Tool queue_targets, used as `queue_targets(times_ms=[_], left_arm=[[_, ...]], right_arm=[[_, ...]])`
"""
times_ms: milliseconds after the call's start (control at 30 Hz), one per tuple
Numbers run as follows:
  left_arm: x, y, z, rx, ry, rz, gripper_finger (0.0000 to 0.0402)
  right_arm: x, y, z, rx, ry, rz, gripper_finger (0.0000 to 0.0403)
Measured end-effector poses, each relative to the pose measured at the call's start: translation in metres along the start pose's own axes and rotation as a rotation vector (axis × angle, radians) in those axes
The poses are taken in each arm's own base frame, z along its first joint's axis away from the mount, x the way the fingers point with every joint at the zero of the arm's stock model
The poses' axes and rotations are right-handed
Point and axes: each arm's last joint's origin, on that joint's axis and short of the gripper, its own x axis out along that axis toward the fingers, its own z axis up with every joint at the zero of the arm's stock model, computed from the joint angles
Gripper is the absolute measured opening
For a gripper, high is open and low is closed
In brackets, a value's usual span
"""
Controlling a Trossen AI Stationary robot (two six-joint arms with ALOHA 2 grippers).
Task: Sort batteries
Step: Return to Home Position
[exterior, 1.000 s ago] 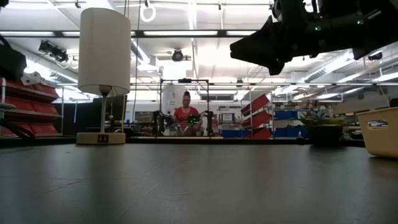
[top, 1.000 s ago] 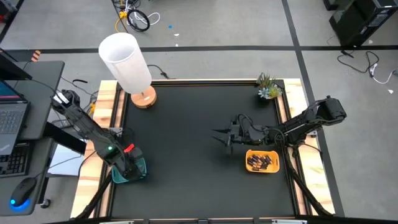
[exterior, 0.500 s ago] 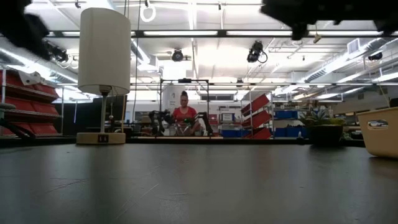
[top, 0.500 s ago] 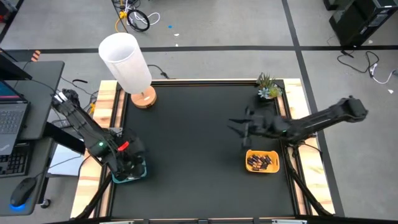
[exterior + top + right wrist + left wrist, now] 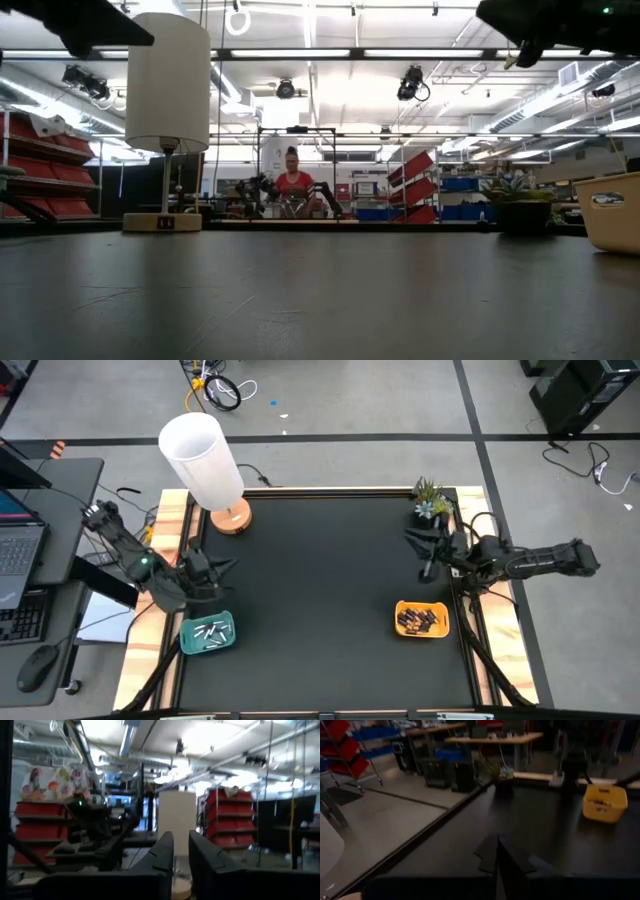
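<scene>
The black tabletop [image 5: 310, 590] is seen from above, with an arm at each side. The left tool [image 5: 225, 567] hangs above the left edge, its fingers together and holding nothing. Just nearer the front, by the front left corner, sits a green tray [image 5: 183, 641] holding pale silver batteries [image 5: 210, 632]. The right tool [image 5: 420, 552] hangs above the right edge, its fingers a little apart with nothing between them. Near it, closer to the front, a yellow tray [image 5: 444, 623] holds dark batteries [image 5: 420, 620]. A white lamp [image 5: 203, 455] stands at the far left corner and a small plant [image 5: 430, 500] at the far right corner. No batteries lie loose on the tabletop between the trays.
</scene>
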Motion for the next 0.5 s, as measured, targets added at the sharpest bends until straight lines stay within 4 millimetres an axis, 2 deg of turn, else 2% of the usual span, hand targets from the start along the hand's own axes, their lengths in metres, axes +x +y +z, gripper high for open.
queue_targets(times_ms=[233, 500], left_arm=[[0.003, 0.005, -0.022, -0.040, -0.127, -0.022, 0.0021], [0.000, 0.020, -0.036, -0.076, -0.210, -0.052, 0.0021]], right_arm=[[-0.018, -0.012, -0.001, -0.019, -0.089, -0.046, 0.0003], [-0.037, -0.017, -0.018, 0.002, -0.132, -0.075, 0.0001]])
